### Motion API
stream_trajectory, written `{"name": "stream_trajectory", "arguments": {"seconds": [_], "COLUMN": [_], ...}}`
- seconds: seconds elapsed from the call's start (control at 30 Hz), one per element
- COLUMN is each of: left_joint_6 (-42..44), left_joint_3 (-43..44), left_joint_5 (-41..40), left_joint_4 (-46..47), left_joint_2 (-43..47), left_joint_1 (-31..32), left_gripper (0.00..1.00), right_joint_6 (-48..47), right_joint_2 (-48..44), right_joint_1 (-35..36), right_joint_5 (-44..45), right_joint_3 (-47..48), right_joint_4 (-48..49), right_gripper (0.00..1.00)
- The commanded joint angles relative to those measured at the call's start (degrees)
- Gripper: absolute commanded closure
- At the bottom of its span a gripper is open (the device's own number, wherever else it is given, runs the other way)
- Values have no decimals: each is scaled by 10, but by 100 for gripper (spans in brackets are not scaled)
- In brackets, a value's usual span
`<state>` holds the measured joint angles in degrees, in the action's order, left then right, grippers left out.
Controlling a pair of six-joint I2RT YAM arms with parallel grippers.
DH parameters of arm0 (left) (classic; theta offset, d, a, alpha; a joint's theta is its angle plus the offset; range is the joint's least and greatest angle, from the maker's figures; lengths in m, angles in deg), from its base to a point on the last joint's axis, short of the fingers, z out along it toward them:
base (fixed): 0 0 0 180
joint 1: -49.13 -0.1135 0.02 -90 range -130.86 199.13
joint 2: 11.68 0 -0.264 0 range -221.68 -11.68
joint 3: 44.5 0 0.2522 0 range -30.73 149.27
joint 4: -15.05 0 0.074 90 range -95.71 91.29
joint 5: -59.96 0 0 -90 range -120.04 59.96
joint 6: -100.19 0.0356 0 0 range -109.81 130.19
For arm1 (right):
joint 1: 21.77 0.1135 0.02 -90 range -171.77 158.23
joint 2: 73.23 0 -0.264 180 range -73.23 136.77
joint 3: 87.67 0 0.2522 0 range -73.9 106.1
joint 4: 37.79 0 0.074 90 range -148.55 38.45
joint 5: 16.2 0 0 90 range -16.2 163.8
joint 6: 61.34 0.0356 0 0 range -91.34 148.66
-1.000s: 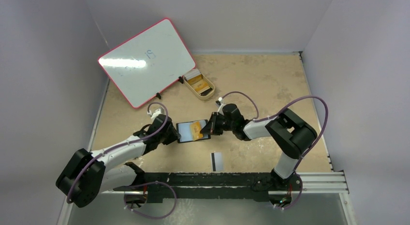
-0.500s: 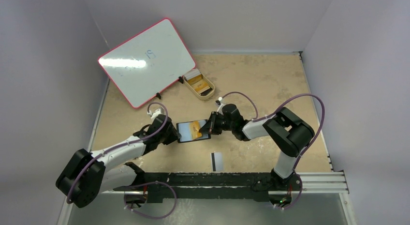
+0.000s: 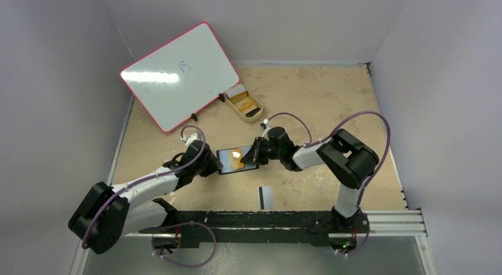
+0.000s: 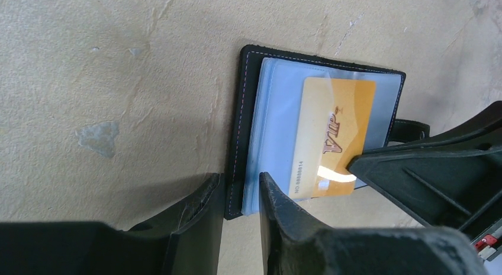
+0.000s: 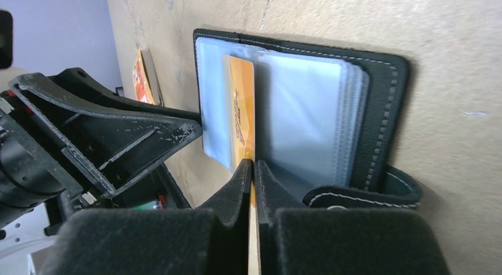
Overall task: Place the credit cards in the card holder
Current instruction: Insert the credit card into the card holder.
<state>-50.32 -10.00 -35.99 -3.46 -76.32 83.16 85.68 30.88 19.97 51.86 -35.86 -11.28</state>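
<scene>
**Top external.** The card holder [image 3: 227, 161] lies open on the table [image 3: 319, 103], between the left gripper [image 3: 215, 164] at its left edge and the right gripper [image 3: 254, 157] at its right edge. A striped grey card [image 3: 266, 196] lies well apart from it, nearer the arm bases. A whiteboard [image 3: 177, 74] and a tan tray [image 3: 244, 102] stand at the back.

**Left wrist.** The left gripper's jaws straddle the holder's near edge, one finger outside the black cover and one on the clear pockets. An orange-gold card [image 4: 334, 133] lies partly inside a pocket.

**Right wrist.** The right gripper's jaws are pinched together on the protruding end of the orange-gold card. The card stands edge-on between them.
</scene>
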Motion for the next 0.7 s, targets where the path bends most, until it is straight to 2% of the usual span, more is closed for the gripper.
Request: {"name": "stream_trajectory", "arguments": {"seconds": [0.0,0.17,0.33,0.47,0.67], "left_joint_6": [-6,-3,-2,-12,-12], "left_joint_3": [-6,-3,-1,-12,-12], "left_joint_5": [13,12,13,21,21], "left_joint_4": [18,14,11,26,26], "left_joint_2": [-2,-1,2,0,3], "left_joint_1": [-3,-3,-3,-3,-3], "left_gripper": [73,73,73,73,73], "right_joint_6": [-21,-62,-91,-91,-92], "right_joint_2": [0,-25,-45,-46,-31], "right_joint_1": [22,23,23,23,30], "right_joint_5": [19,62,99,96,78], "right_joint_3": [34,54,69,69,80], "right_joint_4": [-40,-124,-182,-174,-159], "right_gripper": [94,77,65,60,61]}}
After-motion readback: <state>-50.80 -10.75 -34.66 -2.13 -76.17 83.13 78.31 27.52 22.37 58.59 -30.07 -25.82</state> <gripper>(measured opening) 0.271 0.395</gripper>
